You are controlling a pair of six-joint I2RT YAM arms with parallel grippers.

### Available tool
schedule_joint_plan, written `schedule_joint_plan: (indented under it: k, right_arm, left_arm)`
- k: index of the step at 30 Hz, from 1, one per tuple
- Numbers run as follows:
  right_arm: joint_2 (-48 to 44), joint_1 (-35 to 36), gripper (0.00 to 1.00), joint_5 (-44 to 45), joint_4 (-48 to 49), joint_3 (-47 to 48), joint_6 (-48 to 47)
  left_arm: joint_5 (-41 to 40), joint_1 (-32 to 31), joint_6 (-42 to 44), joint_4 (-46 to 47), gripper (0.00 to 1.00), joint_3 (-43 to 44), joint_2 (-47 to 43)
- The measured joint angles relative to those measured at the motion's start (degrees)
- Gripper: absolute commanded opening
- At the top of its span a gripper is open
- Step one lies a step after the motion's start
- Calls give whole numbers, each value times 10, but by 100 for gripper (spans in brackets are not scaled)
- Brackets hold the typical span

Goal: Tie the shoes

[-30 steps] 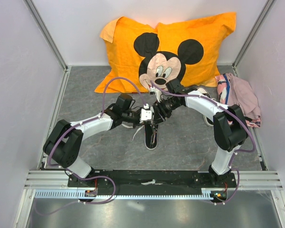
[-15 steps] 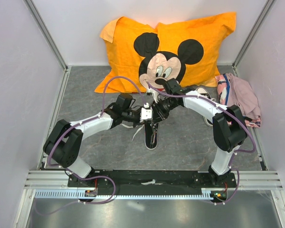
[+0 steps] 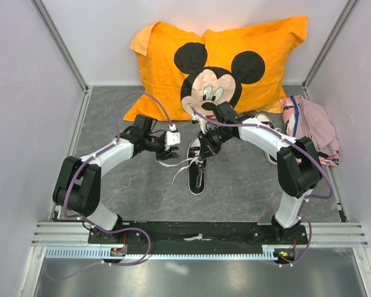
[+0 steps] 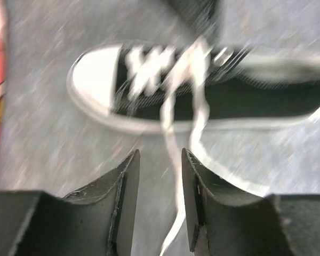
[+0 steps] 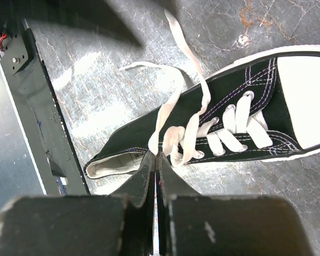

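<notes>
The left gripper (image 4: 159, 156) hung with its two fingers apart, holding nothing. A white lace (image 4: 198, 114) ran through the gap between them. Near it, in the middle of the grey floor (image 3: 130, 192), lay a black shoe (image 3: 196, 178) with a white toe, not tied. The right gripper (image 5: 156, 156) sat over the shoe, squeezed shut on the white lace. Far to the right lay a pink cloth (image 3: 312, 127).
</notes>
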Motion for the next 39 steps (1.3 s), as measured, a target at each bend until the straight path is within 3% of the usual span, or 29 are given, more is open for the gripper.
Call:
schedule_joint_plan:
  k: [5,8,16,26,30,31,34,39]
  right_arm:
    - [0,-2,0,4,0,0,0]
    - [0,-2,0,5,0,0,0]
    - [0,-2,0,16,6,0,18]
    - [0,-2,0,26,16,0,31]
    - [0,-2,0,26,19,0,32]
    - [0,-2,0,26,20,0,32]
    - [0,-2,0,26,20,0,33]
    - [0,-2,0,30,26,0,36]
  left_arm:
    - [-1,47,93,-91,48,30,3]
    - [-1,43,125,-130,59,49,22]
    - [-27,31,164,-175,51,61,73]
    - [-80,11,191,-200,51,66,109]
    - [-106,11,196,-207,35,68,127]
    - [-106,11,200,-209,23,70,130]
    - [-112,11,209,-222,2,73,130]
    - [-103,10,221,-245,2,73,122]
